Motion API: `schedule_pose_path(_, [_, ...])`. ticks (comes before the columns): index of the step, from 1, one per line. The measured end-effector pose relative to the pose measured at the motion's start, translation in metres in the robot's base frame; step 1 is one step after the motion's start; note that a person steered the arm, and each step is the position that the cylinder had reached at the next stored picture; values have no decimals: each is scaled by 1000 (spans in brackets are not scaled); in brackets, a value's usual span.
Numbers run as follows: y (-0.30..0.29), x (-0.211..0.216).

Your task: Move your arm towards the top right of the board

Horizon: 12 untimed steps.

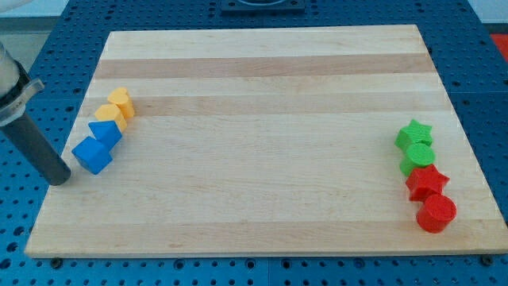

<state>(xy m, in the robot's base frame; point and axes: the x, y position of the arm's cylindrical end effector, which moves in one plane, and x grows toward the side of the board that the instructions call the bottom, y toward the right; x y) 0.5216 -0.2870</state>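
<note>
My dark rod comes in from the view's left edge, and my tip (59, 179) rests at the board's left edge, just left of and slightly below the blue cube (93, 154). Up and to the right of that cube runs a short diagonal line of blocks: a blue triangular block (105, 133), a yellow block (110, 115) and a yellow heart-like block (121, 101). At the view's right a column holds a green star (414, 133), a green block (418, 159), a red star (427, 183) and a red cylinder (436, 213).
The wooden board (262, 95) lies on a blue perforated table (24, 230). A dark fixture (262, 5) sits beyond the board's top edge.
</note>
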Motion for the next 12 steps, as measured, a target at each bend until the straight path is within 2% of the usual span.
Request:
schedule_pose_path(1, [-16,-4])
schedule_pose_path(3, [-11,-25])
schedule_pose_path(9, [14,-22])
schedule_pose_path(10, [-7,-11])
schedule_pose_path(11, [0,55])
schedule_pose_path(12, [76,94])
